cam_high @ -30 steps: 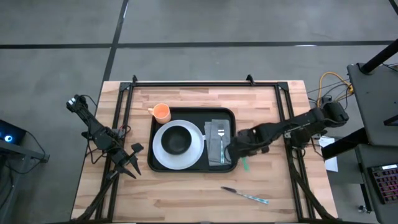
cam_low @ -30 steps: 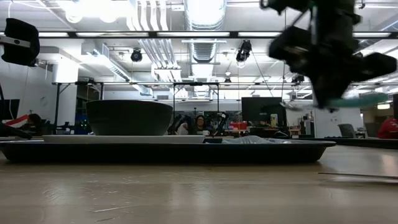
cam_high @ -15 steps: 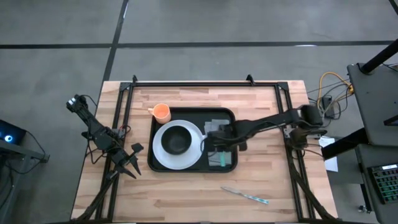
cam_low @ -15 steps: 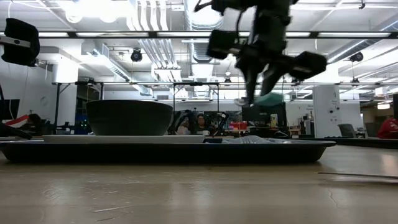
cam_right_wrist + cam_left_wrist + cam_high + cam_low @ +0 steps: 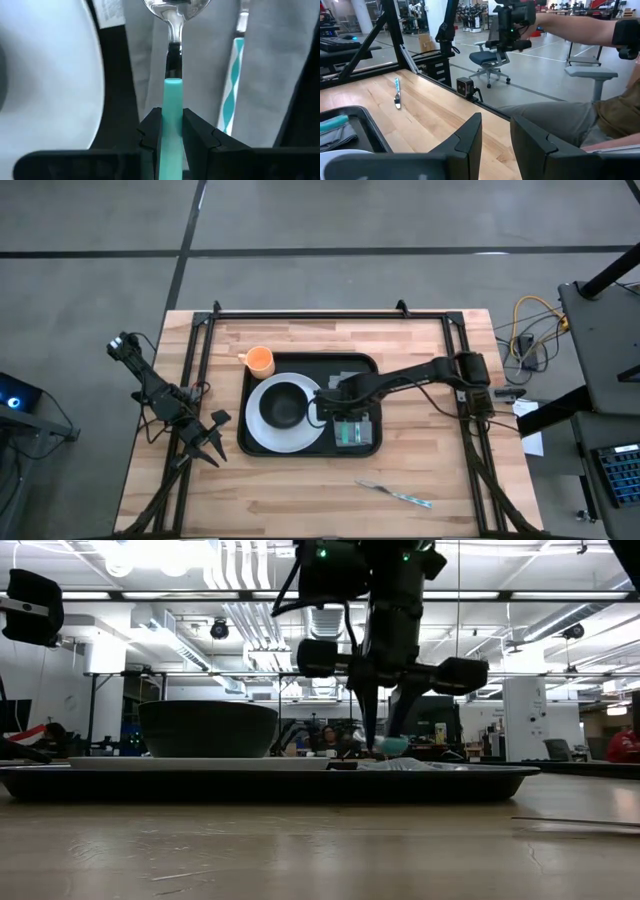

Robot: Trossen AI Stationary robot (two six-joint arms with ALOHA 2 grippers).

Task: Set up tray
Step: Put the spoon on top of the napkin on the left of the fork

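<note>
Off at the table's left edge my left gripper (image 5: 212, 442) waits, fingers spread and holding nothing. Centre table lies the large flat black rectangular tray (image 5: 262, 450), white plate (image 5: 262, 425) on its left half. Directly over the grey napkin (image 5: 205, 60) on its right half, my right gripper (image 5: 172, 132) clenches a teal-handled metal spoon (image 5: 173, 65), its long axis level, at right angles to the way my fingers point.

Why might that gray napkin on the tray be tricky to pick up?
The napkin looks like soft cloth, so it would probably flop and sag. A fork lies on it and the right gripper holds a spoon over it, so lifting would likely tip cutlery off.
</note>
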